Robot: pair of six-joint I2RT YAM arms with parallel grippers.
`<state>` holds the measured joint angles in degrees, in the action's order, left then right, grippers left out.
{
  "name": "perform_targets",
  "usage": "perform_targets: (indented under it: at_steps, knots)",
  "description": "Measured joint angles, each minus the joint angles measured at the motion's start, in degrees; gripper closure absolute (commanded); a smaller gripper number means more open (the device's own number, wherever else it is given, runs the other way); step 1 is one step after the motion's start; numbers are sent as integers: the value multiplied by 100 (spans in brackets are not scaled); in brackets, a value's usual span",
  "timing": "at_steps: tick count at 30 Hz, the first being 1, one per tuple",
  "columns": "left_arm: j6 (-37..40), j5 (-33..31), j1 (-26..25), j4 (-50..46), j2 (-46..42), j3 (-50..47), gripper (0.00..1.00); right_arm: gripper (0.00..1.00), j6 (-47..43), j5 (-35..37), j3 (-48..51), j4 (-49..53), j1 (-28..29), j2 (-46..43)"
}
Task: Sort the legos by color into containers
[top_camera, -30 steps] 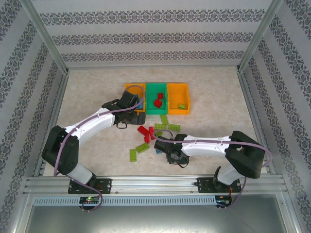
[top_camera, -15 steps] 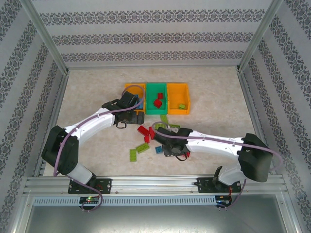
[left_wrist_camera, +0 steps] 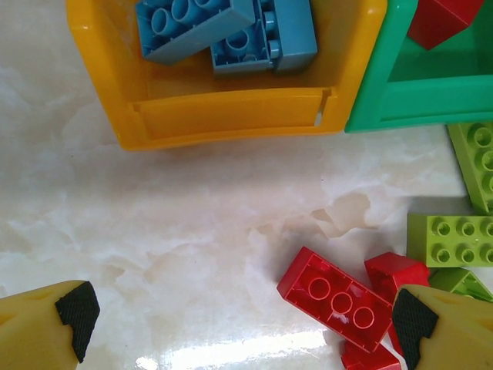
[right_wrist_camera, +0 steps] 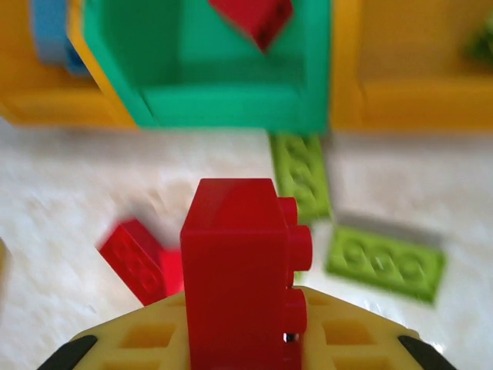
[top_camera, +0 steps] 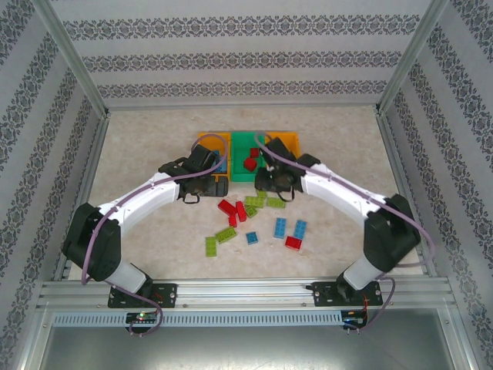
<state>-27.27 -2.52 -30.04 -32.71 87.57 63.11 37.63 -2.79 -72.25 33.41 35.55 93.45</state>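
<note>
Three bins stand in a row: a left orange bin (top_camera: pixel 205 139) holding blue bricks (left_wrist_camera: pixel 223 31), a green bin (top_camera: pixel 248 142) holding red bricks (top_camera: pixel 250 163), and a right orange bin (top_camera: pixel 286 140). My right gripper (top_camera: pixel 263 179) hovers just in front of the green bin (right_wrist_camera: pixel 223 104), shut on a red brick (right_wrist_camera: pixel 235 270) that stands upright between its fingers. My left gripper (left_wrist_camera: pixel 243 324) is open and empty, low over the table before the left orange bin (left_wrist_camera: pixel 231 116). A red brick (left_wrist_camera: pixel 335 297) lies near its right finger. Loose red (top_camera: pixel 231 210), lime (top_camera: pixel 225 235) and blue (top_camera: pixel 280 227) legos lie scattered mid-table.
A lime brick lies right against the front of the green bin. Another red brick (top_camera: pixel 293 243) and a blue brick (top_camera: pixel 299 228) sit toward the right front. Metal frame rails (top_camera: pixel 85 177) border the table on both sides.
My right arm has swung from the front centre of the table up to the green bin's front, carrying the red brick. That uncovered bricks on the right. The left arm has barely moved.
</note>
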Motion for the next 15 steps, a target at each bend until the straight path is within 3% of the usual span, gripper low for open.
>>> perform_targets:
  at_steps: [9, 15]
  knots:
    - [-468, 385, 0, -114, 155, -2, 1, 70, -402, -557, -2376, -151, -619, 2249]
    - [-1034, 737, -2, -129, 155, -92, 0, 61, -466, -542, -3440, 59, -750, 3158]
